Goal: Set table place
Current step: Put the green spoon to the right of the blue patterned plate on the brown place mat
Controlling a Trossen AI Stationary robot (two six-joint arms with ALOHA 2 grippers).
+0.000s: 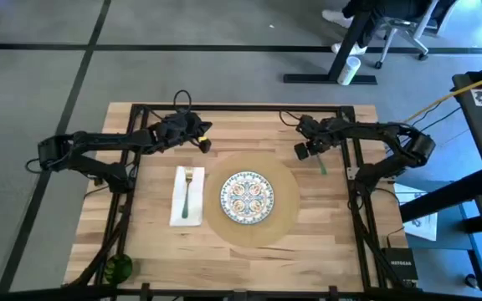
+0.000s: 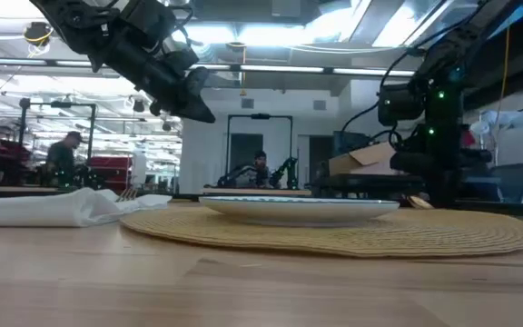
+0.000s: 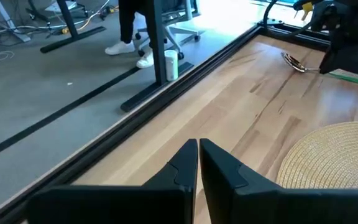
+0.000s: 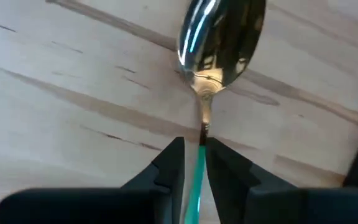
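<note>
Two dark arms reach over the pale wooden bench (image 1: pixel 325 226). At its middle lies the round tan placemat (image 1: pixel 284 219), bearing the patterned plate (image 1: pixel 247 198). Just beside the mat on the left arm's side, a white napkin (image 1: pixel 176 209) carries a green-handled fork (image 1: pixel 187 192). The left tool (image 3: pixel 197 160) hangs above the far edge of the bench, fingers pressed together on nothing. The right tool (image 4: pixel 193 163), beyond the mat's far right edge, stands slightly open at the green handle of a gold spoon (image 4: pixel 219 38) lying on the wood.
</note>
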